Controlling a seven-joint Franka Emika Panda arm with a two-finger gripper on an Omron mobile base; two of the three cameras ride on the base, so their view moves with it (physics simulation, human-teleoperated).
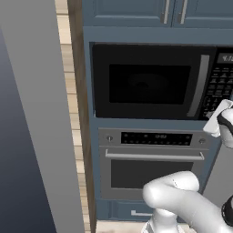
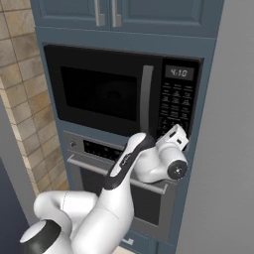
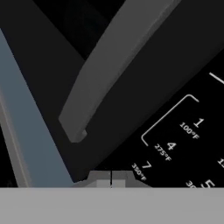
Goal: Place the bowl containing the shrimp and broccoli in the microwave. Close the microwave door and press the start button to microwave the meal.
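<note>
Blue-grey cabinetry frames the left base view, where the microwave [image 1: 159,82] sits built in under two upper cabinet doors [image 1: 175,11] and above the silver-fronted wall oven [image 1: 152,161]. Its door [image 1: 148,82] is shut, with the long grey handle [image 1: 199,86] upright beside the keypad panel [image 1: 220,86], which the right edge cuts off. Behind the dark glass nothing can be made out, so the bowl and the meal cannot be located. A tiled wall strip [image 1: 73,113] runs down the left.

From the right base view the whole keypad panel [image 2: 179,99] shows, with a lit clock display [image 2: 179,73] at its top. The gripper [image 2: 171,135] is at the panel's lower edge, beside the foot of the handle [image 2: 145,99]; the wrist hides the jaws.

Looking along the hand, the handle's lower end [image 3: 118,70] slants across, and white keypad digits [image 3: 175,135] lie at the right. The two fingertips [image 3: 101,177] stand pressed together, clenched on nothing.
</note>
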